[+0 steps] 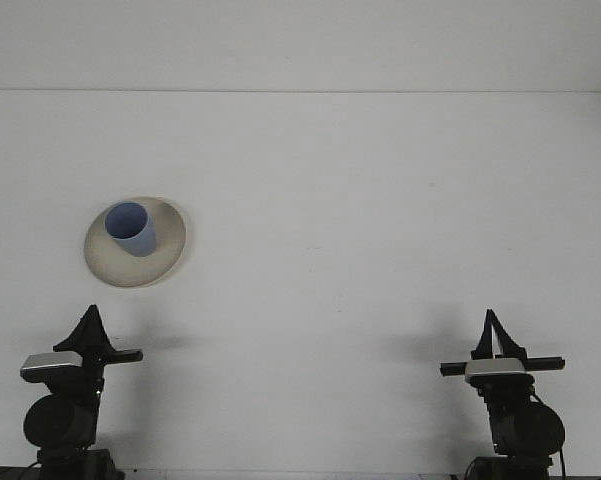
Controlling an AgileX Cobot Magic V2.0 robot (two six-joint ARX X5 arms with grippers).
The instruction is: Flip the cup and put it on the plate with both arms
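A blue cup stands upright, mouth up, on a cream plate at the left of the white table. My left gripper sits low at the near left, well short of the plate, its fingers coming to a single point with nothing in them. At the near right my right gripper is pulled back low, far from the cup; its fingers also meet at a tip and hold nothing.
The table's far edge runs across the top of the view, with a plain white wall behind it.
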